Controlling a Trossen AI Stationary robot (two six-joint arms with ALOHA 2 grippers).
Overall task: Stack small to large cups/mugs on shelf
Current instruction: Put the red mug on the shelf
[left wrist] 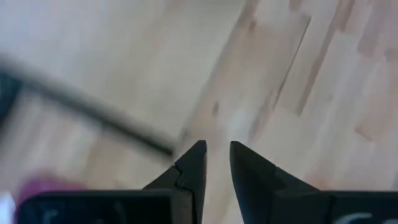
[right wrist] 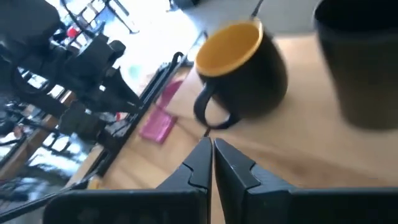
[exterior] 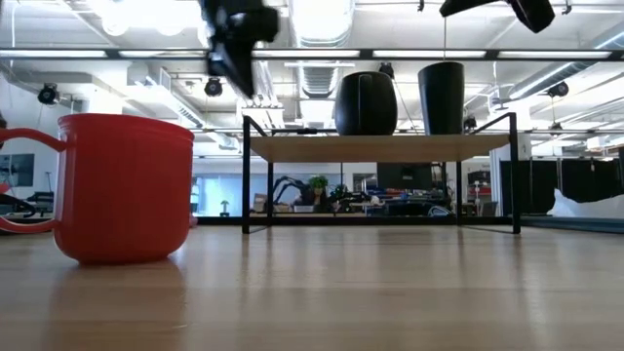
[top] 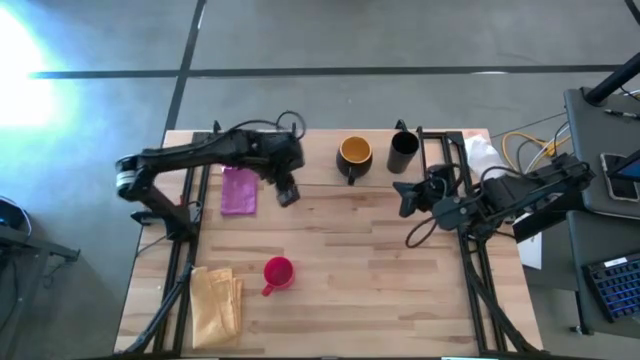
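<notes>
The red mug [top: 277, 272] [exterior: 125, 187] stands upright on the tabletop, toward the near side. The dark mug with the orange-yellow inside [top: 354, 155] [exterior: 366, 102] [right wrist: 242, 68] and the taller black cup [top: 403, 152] [exterior: 442, 97] [right wrist: 360, 62] stand side by side on the shelf [exterior: 390, 148] at the far side. My left gripper [top: 287, 192] [left wrist: 216, 149] hovers above the table by the shelf's left end, narrowly open and empty. My right gripper [top: 405, 197] [right wrist: 209, 146] hovers in front of the black cup, shut and empty.
A pink cloth [top: 238, 190] [right wrist: 158, 121] lies left of my left gripper. A yellow cloth [top: 215, 305] lies at the near left corner. Black frame rails [top: 190, 200] run along both table sides. Bare wood [top: 370, 270] stretches between the red mug and the shelf.
</notes>
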